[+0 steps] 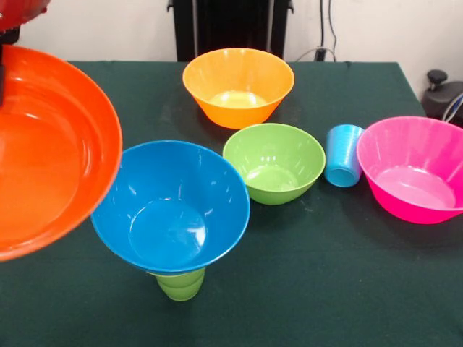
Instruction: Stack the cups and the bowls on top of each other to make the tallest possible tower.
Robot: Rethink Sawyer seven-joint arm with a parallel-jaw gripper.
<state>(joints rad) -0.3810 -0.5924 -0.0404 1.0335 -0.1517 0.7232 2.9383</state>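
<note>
We judge the raised orange bowl light, glossy, slippery (take its rim); the gripper's closed on its rim

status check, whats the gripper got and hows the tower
Gripper barely in view, closed on the orange bowl's rim. Big orange bowl raised at picture left. Blue bowl sits on lime green cup. Nothing blocking.

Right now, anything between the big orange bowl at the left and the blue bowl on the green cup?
Nothing visible. The orange bowl is tilted right beside the blue bowl, which sits empty atop the green cup.
</note>
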